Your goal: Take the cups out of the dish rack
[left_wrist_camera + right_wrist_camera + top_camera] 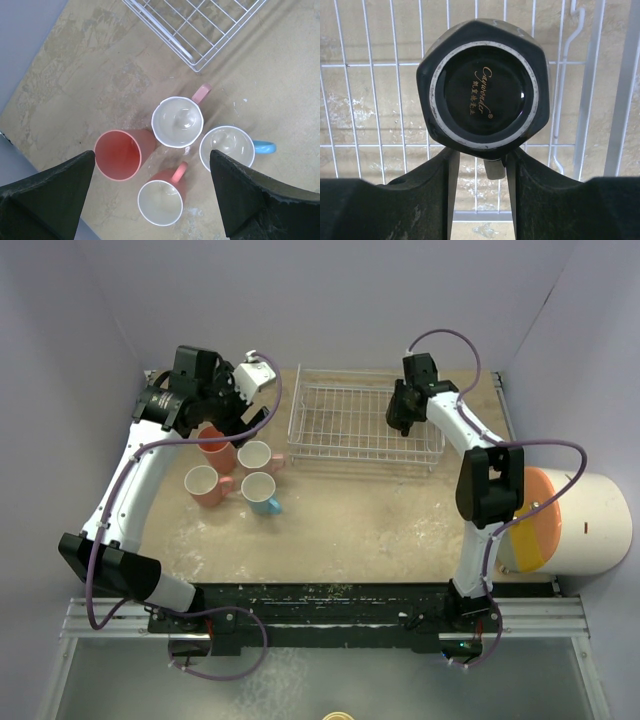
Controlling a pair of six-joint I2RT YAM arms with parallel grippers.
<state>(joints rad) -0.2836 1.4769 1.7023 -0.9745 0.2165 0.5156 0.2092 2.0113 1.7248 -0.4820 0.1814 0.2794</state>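
The black cup (482, 95) stands upside down in the dish rack (370, 64). My right gripper (482, 155) straddles its handle (493, 169) with the jaws narrowly apart; the handle is against the right finger, with a gap to the left one. In the top view, my right gripper (403, 418) is over the right part of the rack (340, 425). Three pink cups (215, 447) (256, 456) (205, 485) and the blue cup (261, 492) stand upright on the table, left of the rack. My left gripper (222, 410) (152, 155) hovers above them, wide open and empty.
A big white cylinder with an orange end (580, 520) lies at the right edge of the table. The rack's corner (200, 62) shows just beyond the cups in the left wrist view. Grey walls close in the back and both sides.
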